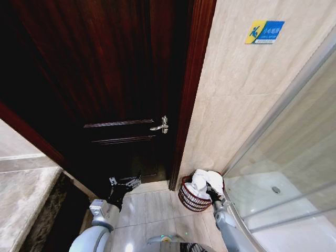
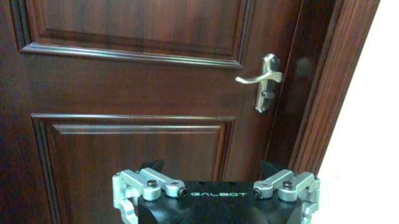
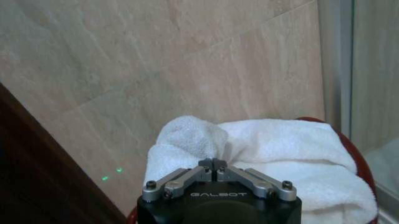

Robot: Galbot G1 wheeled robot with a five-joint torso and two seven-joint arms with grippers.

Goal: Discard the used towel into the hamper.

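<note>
The word "GALBOT" stands in pale letters on the black body of the left gripper [image 2: 215,193]. The same word stands on the black body of the right gripper [image 3: 213,164]. A small blue and yellow sign [image 1: 264,32] sticks on the beige tiled wall [image 1: 231,105]; its writing is too small to read.

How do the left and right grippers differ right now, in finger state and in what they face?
The left gripper has its fingers spread open and empty; the right gripper has its fingers pinched together on a fold of the white towel. The left faces the dark wooden door below its handle; the right sits over the hamper by the tiled wall. The left is held well above the floor.
</note>
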